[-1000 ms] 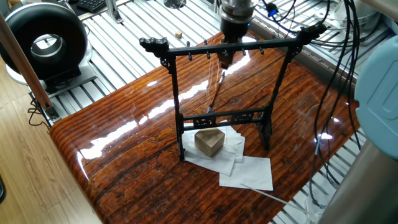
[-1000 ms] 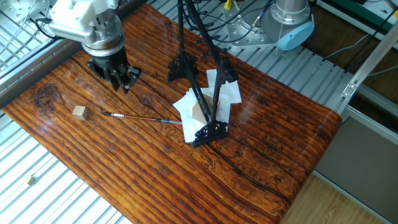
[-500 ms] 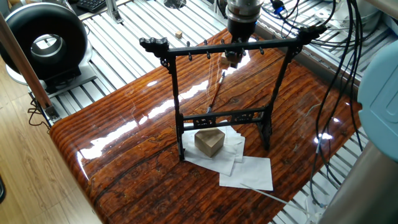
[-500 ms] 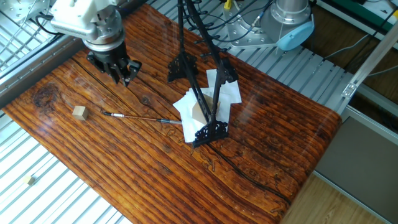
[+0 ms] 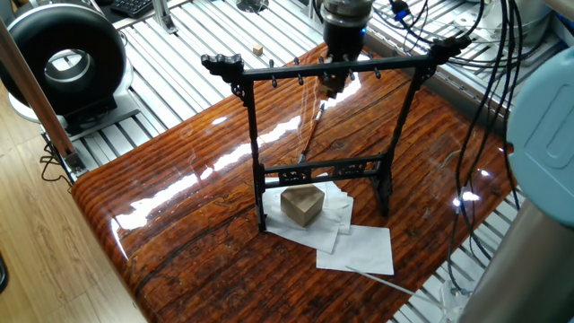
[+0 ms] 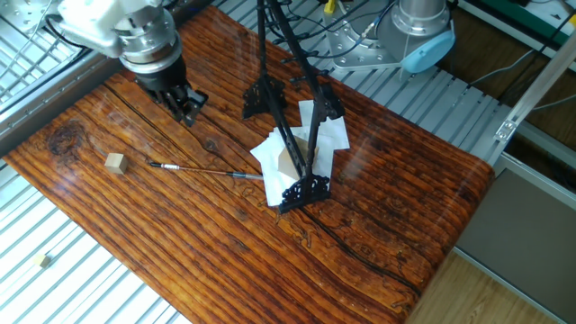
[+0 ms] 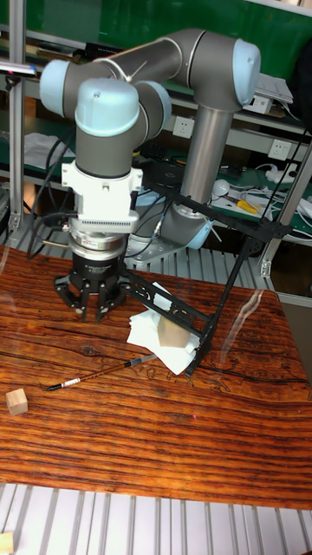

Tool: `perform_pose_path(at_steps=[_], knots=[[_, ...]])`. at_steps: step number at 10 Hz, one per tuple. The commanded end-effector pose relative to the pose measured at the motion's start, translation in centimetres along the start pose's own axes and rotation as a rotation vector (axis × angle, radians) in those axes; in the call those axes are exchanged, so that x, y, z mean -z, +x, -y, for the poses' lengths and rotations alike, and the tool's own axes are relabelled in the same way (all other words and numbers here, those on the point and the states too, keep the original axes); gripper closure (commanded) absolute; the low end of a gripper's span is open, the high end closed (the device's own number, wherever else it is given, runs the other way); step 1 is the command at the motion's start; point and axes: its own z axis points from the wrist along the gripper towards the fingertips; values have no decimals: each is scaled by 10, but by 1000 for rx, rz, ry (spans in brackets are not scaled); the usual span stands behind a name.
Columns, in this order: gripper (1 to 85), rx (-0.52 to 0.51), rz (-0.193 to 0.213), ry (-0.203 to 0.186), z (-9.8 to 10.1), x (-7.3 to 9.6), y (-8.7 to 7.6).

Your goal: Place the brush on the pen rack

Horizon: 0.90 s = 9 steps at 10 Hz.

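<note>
1. The thin dark-shafted writing brush lies flat on the glossy reddish-brown wooden bench, nothing gripping it. In the tall fixed view it runs at a slant from lower left towards the rack's foot.
2. The robot's black three-finger hand hangs above the bench, well apart from the brush and behind it, pointing downward. In the tall fixed view the hand shows dark fingers spread apart with nothing between them.
3. The tall black pen rack with two uprights and a pegged top crossbar stands upright on the bench; its pegs carry nothing. From the other fixed view the rack stands just right of the brush's near end, and from the tall fixed view it is seen at a slant.
4. White paper sheets lie under the rack's feet, and a tan cardboard-coloured block sits on them just in front of the ornate lower rail.
5. A small pale wooden cube rests on the bench just beside the brush's far tip, apart from it.
6. In one fixed view the hand appears behind the crossbar, above the brush seen through the frame.
</note>
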Motion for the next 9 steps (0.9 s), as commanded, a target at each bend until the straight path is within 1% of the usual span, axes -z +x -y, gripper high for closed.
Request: perform_pose_path(at_steps=[1, 2, 3, 4, 5, 6, 7, 8, 9], knots=[[597, -135, 8, -39, -15, 8, -11], [617, -165, 14, -50, -17, 5, -14], [673, -188, 6, -62, -20, 4, -13], [697, -251, -5, -122, -37, 6, -13], [697, -283, -20, -135, -40, 5, -11], [687, -280, -15, -138, -41, 2, -13], [683, -257, 17, -106, -32, -3, -22], [687, -237, 46, -85, -25, -5, -29], [703, -235, 44, -78, -24, -5, -28]])
